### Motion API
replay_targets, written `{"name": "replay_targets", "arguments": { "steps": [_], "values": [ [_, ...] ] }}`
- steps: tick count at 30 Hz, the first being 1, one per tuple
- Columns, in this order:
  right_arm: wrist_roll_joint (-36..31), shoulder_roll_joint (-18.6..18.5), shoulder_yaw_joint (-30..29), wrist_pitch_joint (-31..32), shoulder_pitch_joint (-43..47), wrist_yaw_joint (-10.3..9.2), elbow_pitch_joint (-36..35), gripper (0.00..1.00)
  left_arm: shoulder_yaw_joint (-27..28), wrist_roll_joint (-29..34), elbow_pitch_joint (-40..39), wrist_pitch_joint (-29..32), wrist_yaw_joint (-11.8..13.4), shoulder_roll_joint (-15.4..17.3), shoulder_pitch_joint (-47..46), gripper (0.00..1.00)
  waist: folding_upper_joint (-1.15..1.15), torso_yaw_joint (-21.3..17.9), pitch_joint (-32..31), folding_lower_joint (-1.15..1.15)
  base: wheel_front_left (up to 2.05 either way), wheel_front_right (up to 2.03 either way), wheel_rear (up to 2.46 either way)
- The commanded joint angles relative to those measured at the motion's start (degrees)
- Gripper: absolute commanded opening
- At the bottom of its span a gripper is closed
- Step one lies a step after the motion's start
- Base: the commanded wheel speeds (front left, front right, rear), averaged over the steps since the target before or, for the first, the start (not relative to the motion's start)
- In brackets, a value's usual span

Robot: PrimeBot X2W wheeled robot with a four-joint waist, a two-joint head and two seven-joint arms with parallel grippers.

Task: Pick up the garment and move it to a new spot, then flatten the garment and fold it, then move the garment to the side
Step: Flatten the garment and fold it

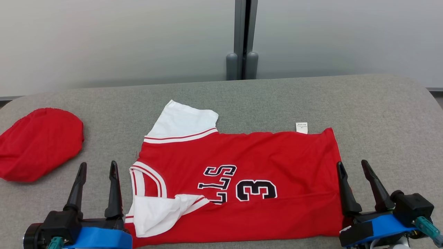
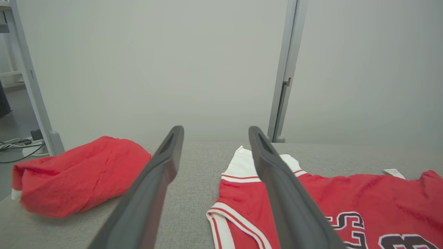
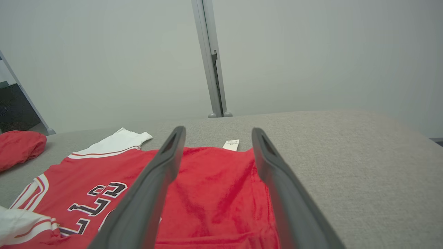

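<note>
Table: grey fabric-covered top (image 1: 380, 110); two cloth things lie on it.
Garment: a red jersey (image 1: 263, 155) lies spread mostly flat across the middle and near part of the table. Its collar points to the robot's left and its hem to the right, and the dark lettering and a number 3 face up.
Sleeves: the far white sleeve (image 1: 183, 122) lies flat; the near white sleeve (image 1: 155, 214) is crumpled and folded over onto the chest.
Label: a small white tag (image 1: 301, 127) pokes out at the far edge, near the hem corner.
Red bundle: rumpled red cloth (image 1: 38, 143) at the table's left end, well apart from the jersey.
Left gripper: (image 1: 98, 165) held well above the table at the near edge, just beside the collar end, fingers pointing away from the robot. The jaws are spread wide with nothing between them.
Right gripper: (image 1: 352, 164) held well above the table at the hem end, fingers pointing away. The jaws are spread wide and grip nothing. Its inner finger is above the hem edge, clear of the cloth.
Behind: pale wall panels (image 1: 104, 41) with a grey post (image 1: 242, 38).
</note>
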Motion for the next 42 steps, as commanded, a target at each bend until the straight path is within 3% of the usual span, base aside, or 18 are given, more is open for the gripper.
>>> {"name": "replay_targets", "arguments": {
  "steps": [1,17,28,35,42],
  "values": [
    [-0.3,0.5,-0.4,-0.3,-0.4,0.03,0.2,1.00,0.3,0.4,0.6,-0.2,-0.4,-0.2,-1.0,1.00,0.00,0.1,0.0,0.00,0.00,0.00,0.00],
    [-2.6,2.1,-0.8,-0.4,2.3,0.03,1.4,1.00,2.4,4.5,5.3,-0.2,-2.2,-1.4,-1.1,1.00,0.00,0.2,-0.1,0.00,0.00,0.00,0.00],
    [-4.1,1.1,-1.8,-0.4,-2.2,0.03,2.1,1.00,3.1,4.2,7.4,-0.2,-3.0,-0.6,-6.2,1.00,0.00,0.0,1.6,0.00,0.00,0.00,0.00],
    [-4.5,-3.5,-0.6,2.9,-12.3,0.03,4.0,1.00,-2.3,0.7,11.5,-0.2,-3.5,5.0,-19.5,1.00,0.00,-0.9,5.7,0.00,0.00,0.00,0.00],
    [-2.5,-7.4,1.7,11.3,-24.0,0.03,5.4,1.00,-12.5,-9.2,18.2,3.7,-3.4,12.5,-38.1,1.00,0.00,-3.0,13.1,0.00,0.00,0.00,0.00]
  ]
}}
